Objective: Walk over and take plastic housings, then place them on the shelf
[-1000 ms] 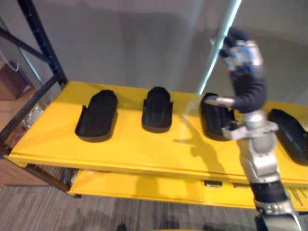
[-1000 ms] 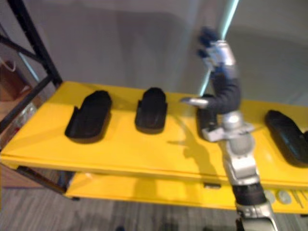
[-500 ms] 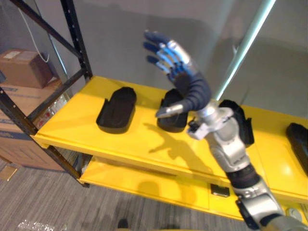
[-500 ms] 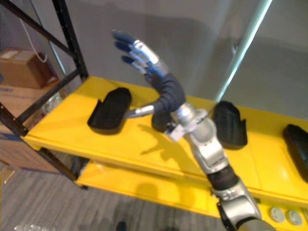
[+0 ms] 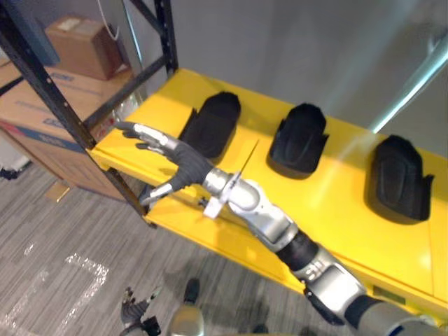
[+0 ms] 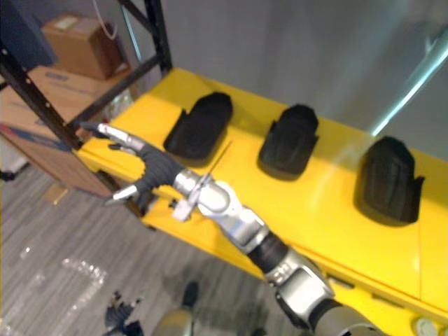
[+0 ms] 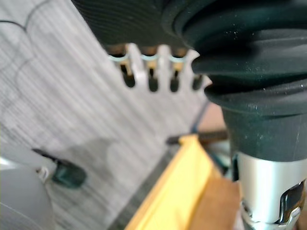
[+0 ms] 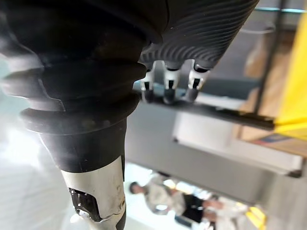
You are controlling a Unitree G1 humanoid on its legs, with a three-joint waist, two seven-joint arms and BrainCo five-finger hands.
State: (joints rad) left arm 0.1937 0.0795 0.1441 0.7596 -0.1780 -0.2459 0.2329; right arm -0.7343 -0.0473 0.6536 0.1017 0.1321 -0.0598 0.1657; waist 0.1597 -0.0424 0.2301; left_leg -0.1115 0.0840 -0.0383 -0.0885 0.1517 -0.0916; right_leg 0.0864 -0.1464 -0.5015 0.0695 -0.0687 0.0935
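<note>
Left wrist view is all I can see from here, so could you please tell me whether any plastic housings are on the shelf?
Observer: Yes. The left housing, the middle housing and the right housing lie in a row on the yellow shelf.
Operator: Thank you. Is the right hand carrying one?
Observer: No, the right hand is open, with its fingers straight, and holds nothing.
Operator: And where is it, please?
Observer: It is stretched out by the shelf's left front corner, apart from the left housing.
</note>
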